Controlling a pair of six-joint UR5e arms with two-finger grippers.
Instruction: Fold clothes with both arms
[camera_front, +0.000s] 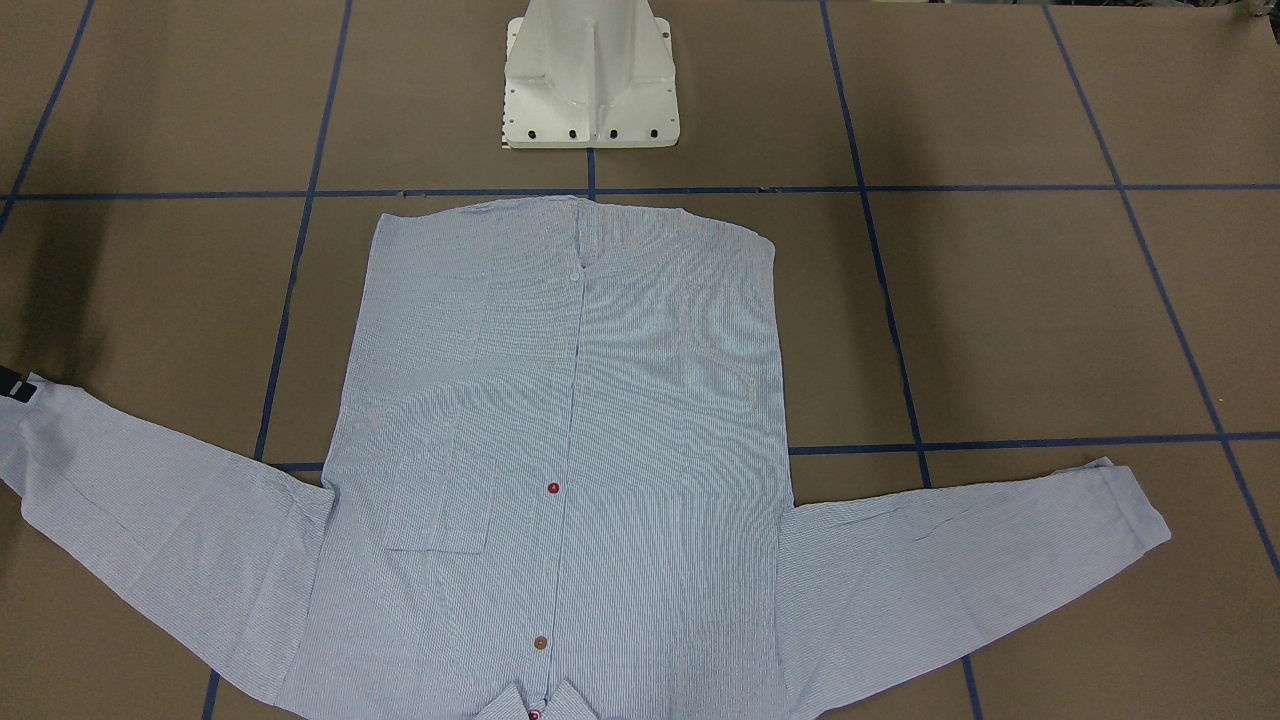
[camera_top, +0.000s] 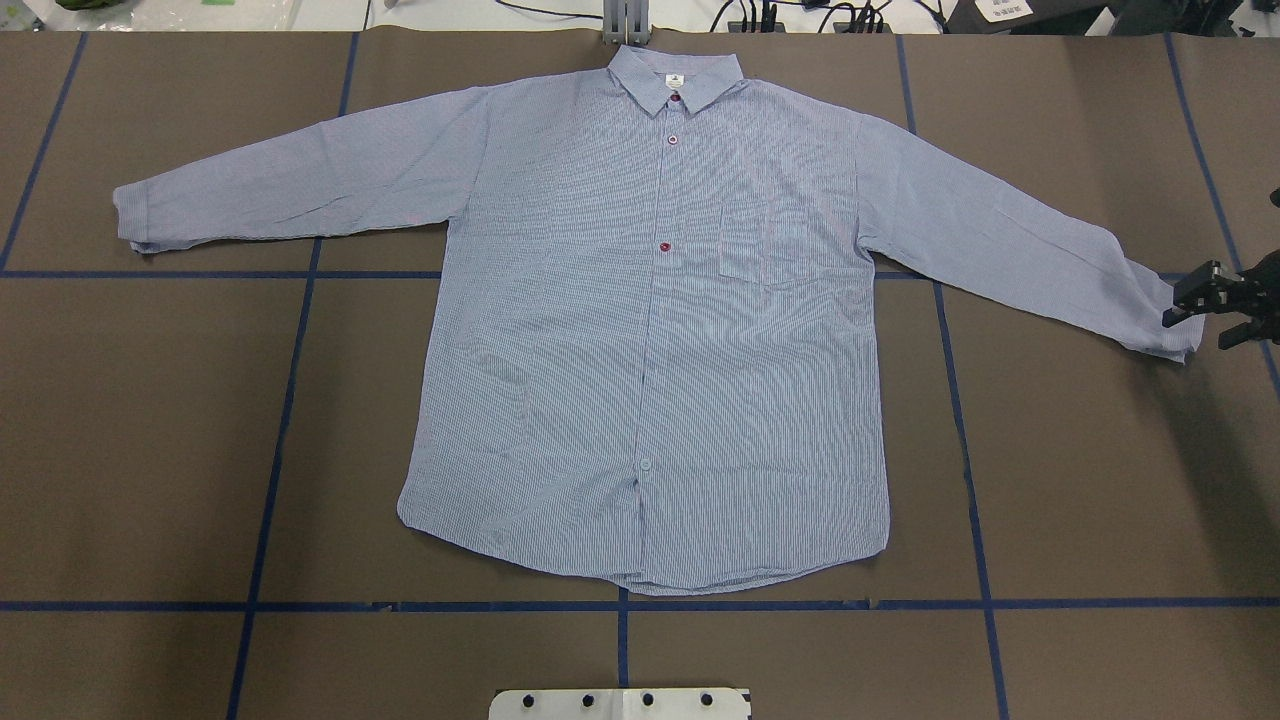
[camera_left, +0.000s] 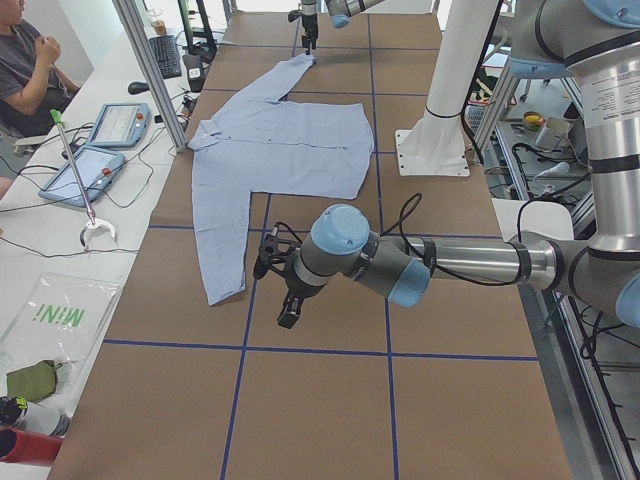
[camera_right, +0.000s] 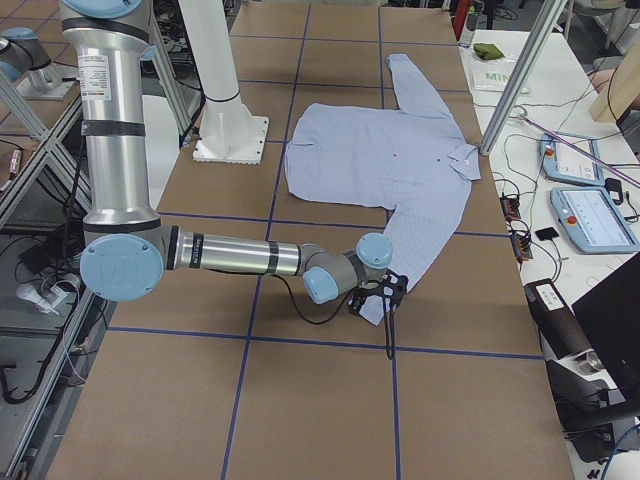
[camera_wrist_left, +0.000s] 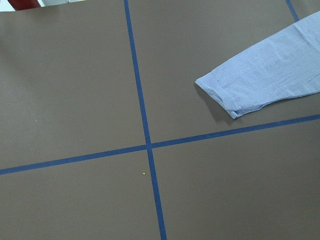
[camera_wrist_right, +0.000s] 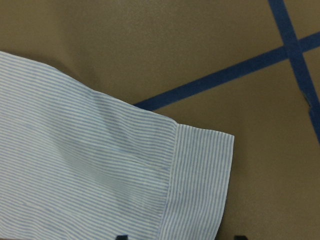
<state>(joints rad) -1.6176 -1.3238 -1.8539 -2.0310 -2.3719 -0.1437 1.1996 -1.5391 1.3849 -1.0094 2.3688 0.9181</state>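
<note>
Flat on table (camera_top: 150, 450): shirt (camera_top: 600, 330), hem (camera_top: 640, 580) toward base (camera_top: 620, 703), collar (camera_top: 675, 75) away. At right cuff (camera_top: 1175, 338), right gripper (camera_top: 1200, 325); beyond left cuff (camera_top: 130, 215), apart, left gripper (camera_left: 278, 295).

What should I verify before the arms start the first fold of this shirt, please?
1. Shirt flat, buttons up, both sleeves spread: ok.
2. Right gripper at the right cuff, jaws open over it: ok.
3. Right cuff gripped: not ok, not yet closed on.
4. Left gripper at the left cuff: not ok, it hangs apart from it, over bare table.
5. Left jaws open: ok.
</note>
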